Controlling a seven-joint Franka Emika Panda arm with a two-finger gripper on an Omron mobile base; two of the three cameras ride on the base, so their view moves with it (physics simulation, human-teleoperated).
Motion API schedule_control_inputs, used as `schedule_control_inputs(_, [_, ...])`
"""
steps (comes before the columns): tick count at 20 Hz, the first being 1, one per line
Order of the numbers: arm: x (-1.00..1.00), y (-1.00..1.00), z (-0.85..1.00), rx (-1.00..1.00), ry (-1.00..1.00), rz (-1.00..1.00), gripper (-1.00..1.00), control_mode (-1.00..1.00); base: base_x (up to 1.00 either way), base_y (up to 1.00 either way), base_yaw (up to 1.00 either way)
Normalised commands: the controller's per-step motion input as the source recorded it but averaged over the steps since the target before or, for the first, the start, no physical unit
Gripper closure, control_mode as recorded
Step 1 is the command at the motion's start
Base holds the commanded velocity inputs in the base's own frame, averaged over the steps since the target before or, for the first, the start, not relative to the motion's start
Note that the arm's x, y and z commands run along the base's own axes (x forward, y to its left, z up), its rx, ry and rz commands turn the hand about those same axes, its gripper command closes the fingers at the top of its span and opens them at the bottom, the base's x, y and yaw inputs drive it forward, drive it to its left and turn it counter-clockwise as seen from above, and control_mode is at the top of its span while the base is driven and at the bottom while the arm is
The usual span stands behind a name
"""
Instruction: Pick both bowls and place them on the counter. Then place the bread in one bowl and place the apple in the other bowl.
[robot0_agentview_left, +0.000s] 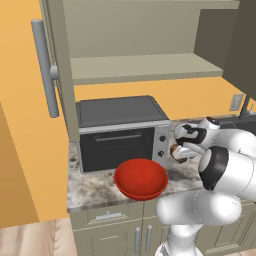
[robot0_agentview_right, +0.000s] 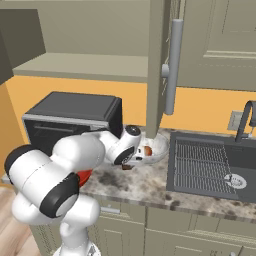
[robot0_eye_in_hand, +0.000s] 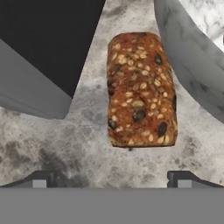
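- Gripper (robot0_eye_in_hand: 112, 177): hung over the counter with its jaws spread wide and nothing between them; one dark fingertip (robot0_eye_in_hand: 40, 178) stood at each lower corner of the hand view. In the left base view the gripper (robot0_agentview_left: 176, 151) sat just right of the toaster oven.
- Bread (robot0_eye_in_hand: 141, 89): a seeded brown loaf chunk, lying flat on the counter below the hand, straight ahead of the spread fingertips and not touching them. In the left base view the bread (robot0_agentview_left: 175, 151) showed as a small brown bit at the hand.
- Marbled bowl (robot0_eye_in_hand: 196, 61): grey-white stone look, on the counter just beside the bread; whether the two touched could not be told. In the right base view the marbled bowl (robot0_agentview_right: 159, 149) stood between the toaster oven and the sink.
- Apple (robot0_agentview_right: 147, 151): a small red shape inside the marbled bowl.
- Red bowl (robot0_agentview_left: 141, 178): glossy, upright on the counter near its front edge, in front of the toaster oven and well apart from the bread.
- Counter (robot0_agentview_left: 92, 190): speckled granite-look slab over beige cabinet fronts.
- Toaster oven (robot0_agentview_left: 120, 132): dark, with a steel front, at the back of the counter.
- Sink (robot0_agentview_right: 210, 165): dark basin with a grid, at the counter's right end.
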Motion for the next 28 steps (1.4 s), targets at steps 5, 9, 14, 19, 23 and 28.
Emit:
schedule_control_inputs(5, [0.18, 0.07, 0.0, -0.01, 0.0, -0.03, -1.0, -1.0, 0.0, 0.0, 0.0])
schedule_control_inputs(9, [0.14, -0.02, 0.0, 0.0, 0.0, -0.02, -1.0, -1.0, 0.0, 0.0, 0.0])
schedule_control_inputs(14, [0.01, -0.2, 0.02, 0.0, 0.0, -0.05, -1.0, -1.0, 0.0, 0.0, 0.0])
schedule_control_inputs(19, [0.03, -0.2, 0.0, 0.0, 0.0, -0.03, -1.0, -1.0, 0.0, 0.0, 0.0])
schedule_control_inputs(23, [0.21, 0.0, 0.0, 0.0, 0.0, 0.0, -1.0, -1.0, 0.0, 0.0, 0.0])
schedule_control_inputs(28, [0.15, 0.0, -0.01, 0.0, 0.0, 0.0, -1.0, -1.0, 0.0, 0.0, 0.0])
